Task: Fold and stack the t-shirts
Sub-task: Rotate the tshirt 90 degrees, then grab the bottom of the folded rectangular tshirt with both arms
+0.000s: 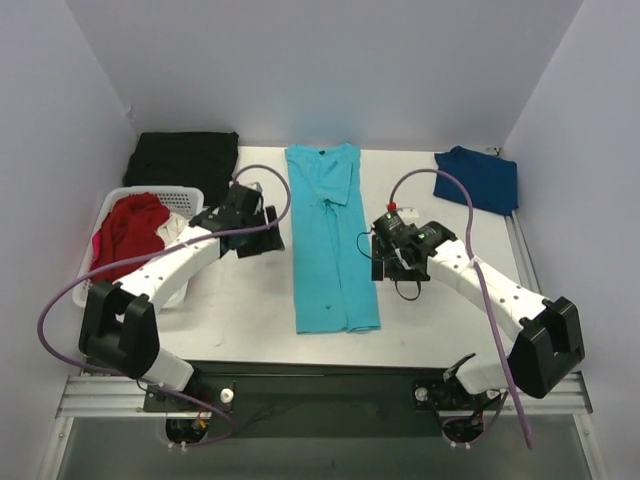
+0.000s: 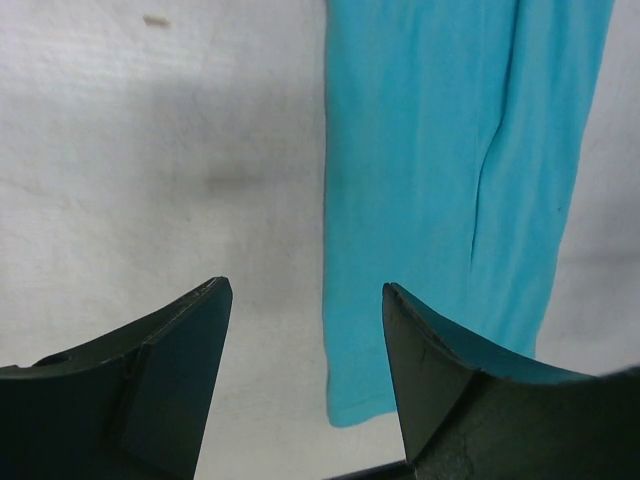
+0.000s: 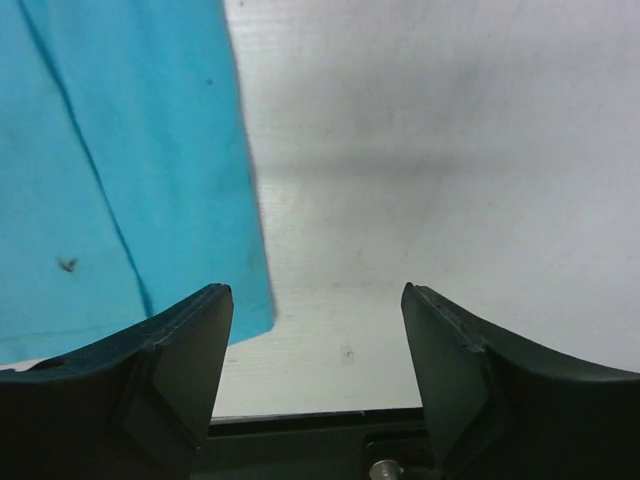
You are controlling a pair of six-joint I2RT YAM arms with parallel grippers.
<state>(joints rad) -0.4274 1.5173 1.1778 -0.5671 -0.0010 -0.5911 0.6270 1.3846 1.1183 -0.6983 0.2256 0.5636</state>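
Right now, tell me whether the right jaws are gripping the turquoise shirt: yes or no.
No, the right jaws stand open with nothing between them, over the table beside the turquoise shirt.

Looks like a robot lab cell; bare white walls (image 1: pixel 330 70) box in a white desk (image 1: pixel 240 300); left arm (image 1: pixel 170 265) and right arm (image 1: pixel 480 290) bolted to a metal rail (image 1: pixel 110 400) at its near edge; purple cables (image 1: pixel 262 167) looping off them; teal shirt (image 1: pixel 333 240) folded into a long strip between the two.
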